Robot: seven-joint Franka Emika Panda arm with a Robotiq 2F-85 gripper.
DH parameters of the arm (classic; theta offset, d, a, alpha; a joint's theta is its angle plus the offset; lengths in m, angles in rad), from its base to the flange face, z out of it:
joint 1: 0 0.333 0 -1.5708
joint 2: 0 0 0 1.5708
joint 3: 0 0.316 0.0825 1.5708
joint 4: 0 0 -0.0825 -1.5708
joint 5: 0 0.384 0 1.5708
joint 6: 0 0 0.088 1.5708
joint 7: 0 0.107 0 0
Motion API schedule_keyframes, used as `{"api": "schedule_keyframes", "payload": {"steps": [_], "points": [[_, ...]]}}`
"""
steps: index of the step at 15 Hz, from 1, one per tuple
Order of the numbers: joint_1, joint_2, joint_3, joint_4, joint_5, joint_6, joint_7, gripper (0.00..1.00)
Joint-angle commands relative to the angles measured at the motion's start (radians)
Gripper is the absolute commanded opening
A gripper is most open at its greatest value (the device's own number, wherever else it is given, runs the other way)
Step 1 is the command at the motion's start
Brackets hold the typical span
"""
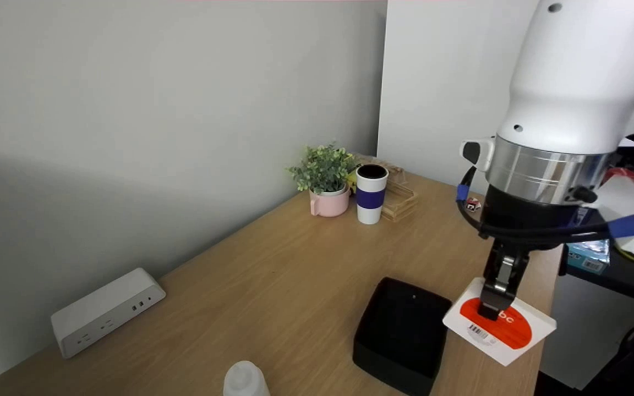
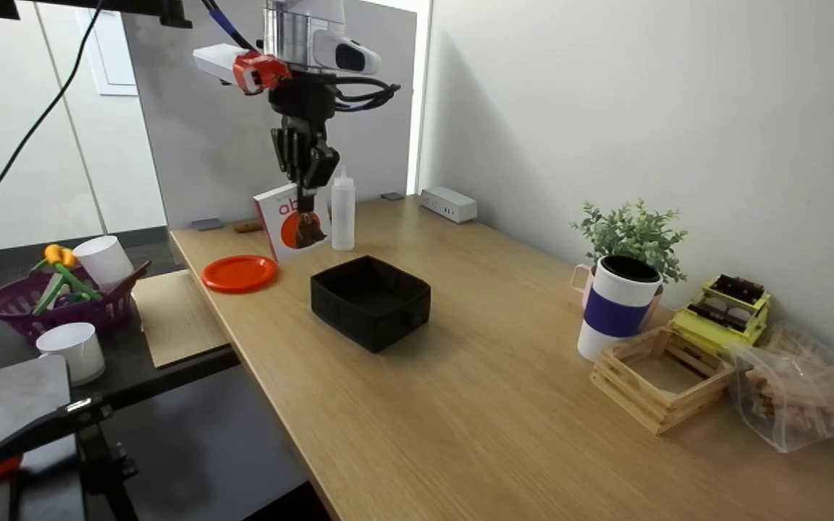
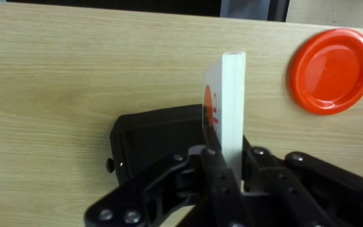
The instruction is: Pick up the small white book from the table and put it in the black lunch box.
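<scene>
Now; book (image 1: pixel 506 328) in end effector (image 3: pixel 228 140)

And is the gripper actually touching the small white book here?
Touching. The wrist view shows the gripper closed on the small white book, its fingers pressed against it from both sides.

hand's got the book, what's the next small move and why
I'd probably shift the hand sideways to bring the book over the middle of the box before any lowering. The hand grips the book, but in both exterior views the book appears beside the box, and the wrist view shows it reaching past the box's edge, so going straight down might miss.
</scene>
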Motion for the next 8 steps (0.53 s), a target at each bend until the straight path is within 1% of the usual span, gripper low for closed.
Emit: {"api": "schedule_keyframes", "payload": {"steps": [1,4,8], "points": [[-0.007,-0.007,0.006,0.045,0.009,-0.130,-0.043,0.04],[-0.010,-0.004,0.001,0.072,-0.003,-0.172,-0.040,0.04],[-0.015,0.002,-0.010,0.126,-0.028,-0.168,-0.046,0.04]]}}
